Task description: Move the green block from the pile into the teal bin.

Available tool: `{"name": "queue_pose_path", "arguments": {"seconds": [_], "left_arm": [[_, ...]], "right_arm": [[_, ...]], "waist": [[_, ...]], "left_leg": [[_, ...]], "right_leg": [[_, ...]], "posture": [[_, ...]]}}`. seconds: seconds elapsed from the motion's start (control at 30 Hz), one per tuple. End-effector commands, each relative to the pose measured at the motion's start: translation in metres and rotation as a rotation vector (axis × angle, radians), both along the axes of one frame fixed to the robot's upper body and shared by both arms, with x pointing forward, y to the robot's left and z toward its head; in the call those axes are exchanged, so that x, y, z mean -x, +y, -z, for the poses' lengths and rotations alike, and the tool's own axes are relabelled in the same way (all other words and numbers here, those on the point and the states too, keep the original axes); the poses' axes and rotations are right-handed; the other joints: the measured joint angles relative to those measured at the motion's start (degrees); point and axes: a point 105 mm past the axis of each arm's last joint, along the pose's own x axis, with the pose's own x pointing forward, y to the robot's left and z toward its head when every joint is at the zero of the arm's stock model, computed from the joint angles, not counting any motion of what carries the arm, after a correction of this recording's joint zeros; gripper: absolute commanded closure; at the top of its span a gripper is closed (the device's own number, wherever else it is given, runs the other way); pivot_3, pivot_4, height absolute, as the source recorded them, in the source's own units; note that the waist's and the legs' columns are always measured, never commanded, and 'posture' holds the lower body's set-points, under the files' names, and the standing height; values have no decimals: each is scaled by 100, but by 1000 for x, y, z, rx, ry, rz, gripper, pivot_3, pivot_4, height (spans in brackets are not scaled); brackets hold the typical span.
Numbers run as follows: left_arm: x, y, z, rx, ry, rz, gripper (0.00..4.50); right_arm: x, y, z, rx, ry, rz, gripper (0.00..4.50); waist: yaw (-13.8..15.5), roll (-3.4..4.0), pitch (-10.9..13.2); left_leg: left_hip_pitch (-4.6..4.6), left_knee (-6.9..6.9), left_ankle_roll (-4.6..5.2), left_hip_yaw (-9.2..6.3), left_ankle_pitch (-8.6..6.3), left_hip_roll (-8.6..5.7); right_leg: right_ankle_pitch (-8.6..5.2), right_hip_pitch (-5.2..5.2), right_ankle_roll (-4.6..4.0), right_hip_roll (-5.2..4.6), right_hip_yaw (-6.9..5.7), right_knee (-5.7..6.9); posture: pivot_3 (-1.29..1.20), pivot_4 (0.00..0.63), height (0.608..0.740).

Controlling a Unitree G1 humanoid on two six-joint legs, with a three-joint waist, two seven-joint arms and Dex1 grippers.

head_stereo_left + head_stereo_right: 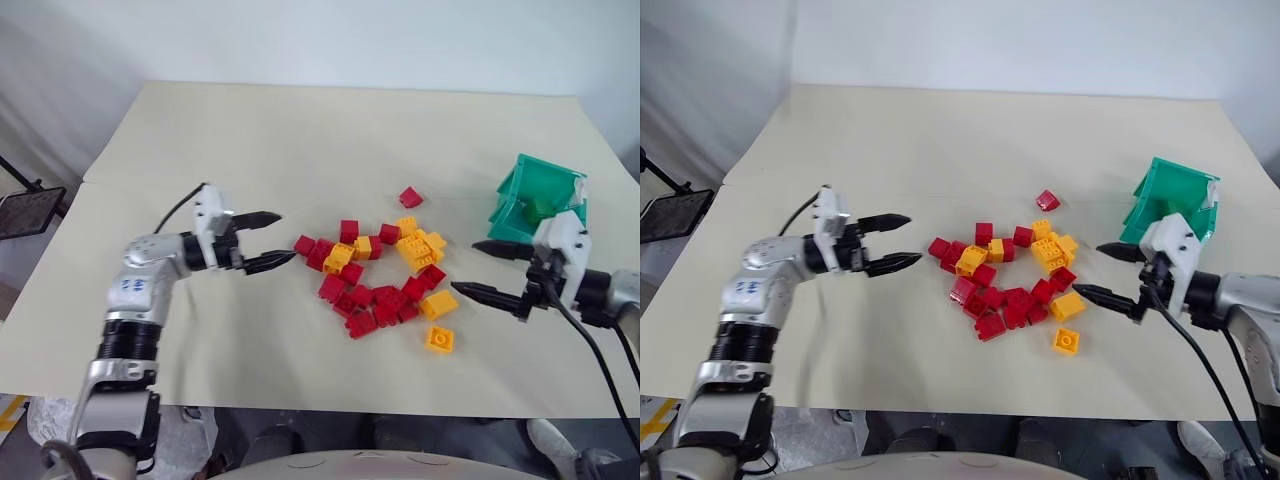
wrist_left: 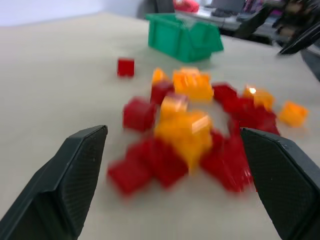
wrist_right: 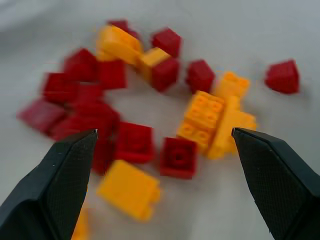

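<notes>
1. No text, brand, number or sign can be read anywhere in these views.
2. A white sticker (image 1: 134,286) on the left arm bears small blue marks, too small to make out.
3. The teal bin (image 1: 520,192) has a pale tab at its rim; nothing legible shows on it.

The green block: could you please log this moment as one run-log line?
green block: inside teal bin | pile: red, yellow bricks only | left gripper: open, empty | right gripper: open, empty, beside bin
</notes>
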Motion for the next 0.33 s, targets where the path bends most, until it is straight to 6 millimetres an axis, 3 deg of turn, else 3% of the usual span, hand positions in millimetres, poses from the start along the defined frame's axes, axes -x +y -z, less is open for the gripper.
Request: {"name": "queue_pose_path", "arguments": {"seconds": [0.03,0.17,0.33], "left_arm": [[6,31,-5,-18,-50,-61,0],[12,57,-3,-34,-55,-138,0],[17,55,-5,-14,-94,-122,0]], "right_arm": [[5,-24,5,19,-1,6,14],[5,-34,17,47,10,-5,14],[-2,-36,19,51,-9,29,14]], "waist": [[-16,-1,0],[-44,14,9],[-41,24,15]], "left_leg": [[9,0,3,-12,-2,-3],[23,-11,-6,-6,-11,3],[21,-10,-7,5,-11,3]], "right_leg": [[0,6,0,-5,5,-1],[-5,-7,-9,-6,9,23],[-6,-12,-11,-5,8,25]], "posture": [[0,150,740],[0,150,740],[0,150,740]]}}
